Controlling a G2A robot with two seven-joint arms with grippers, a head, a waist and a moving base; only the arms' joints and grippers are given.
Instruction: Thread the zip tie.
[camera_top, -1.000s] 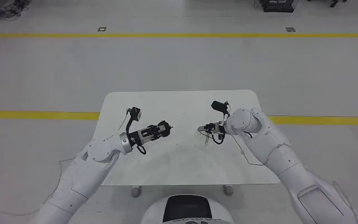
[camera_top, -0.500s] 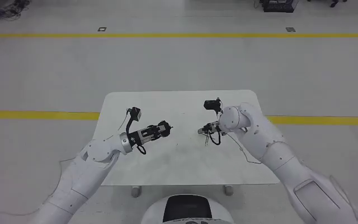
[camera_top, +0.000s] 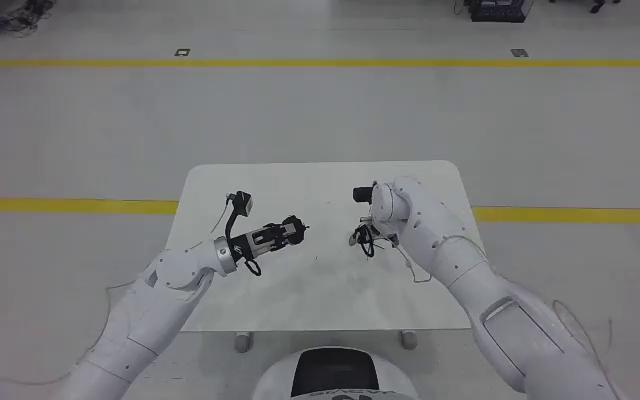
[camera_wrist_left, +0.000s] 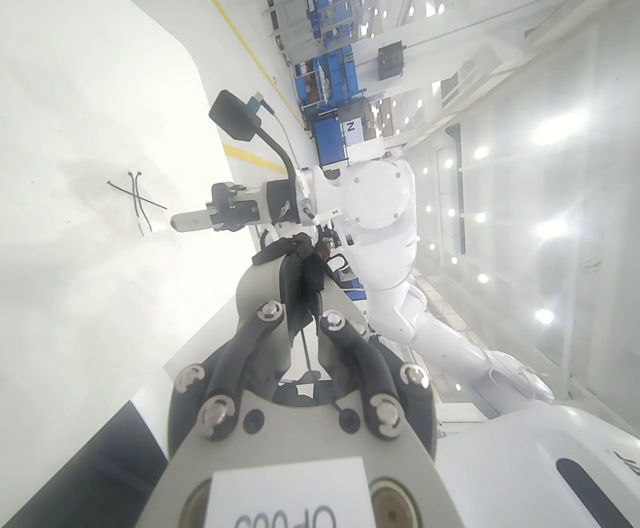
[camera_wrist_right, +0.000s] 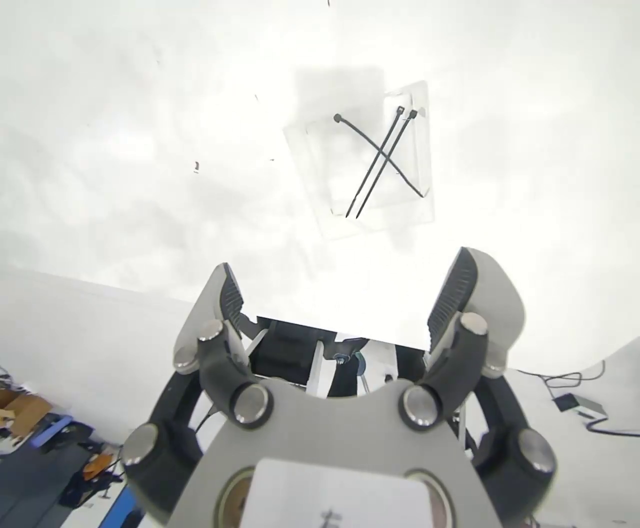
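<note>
White table (camera_top: 250, 190) under both arms, and I see three zip ties (camera_wrist_right: 382, 160) crossed on a clear sheet (camera_wrist_right: 415, 210) just ahead of my right gripper (camera_wrist_right: 346, 275), its jaws wide apart; two lie side by side, heads pointing away from it. Farther off, my left gripper (camera_wrist_left: 300, 255) hangs with fingers pressed together on something dark I cannot identify, so the right looks nearer

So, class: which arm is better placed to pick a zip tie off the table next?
Right. The right gripper is open and facing the crossed zip ties on the clear sheet. The left gripper is shut on a black item and sits farther from them.
</note>
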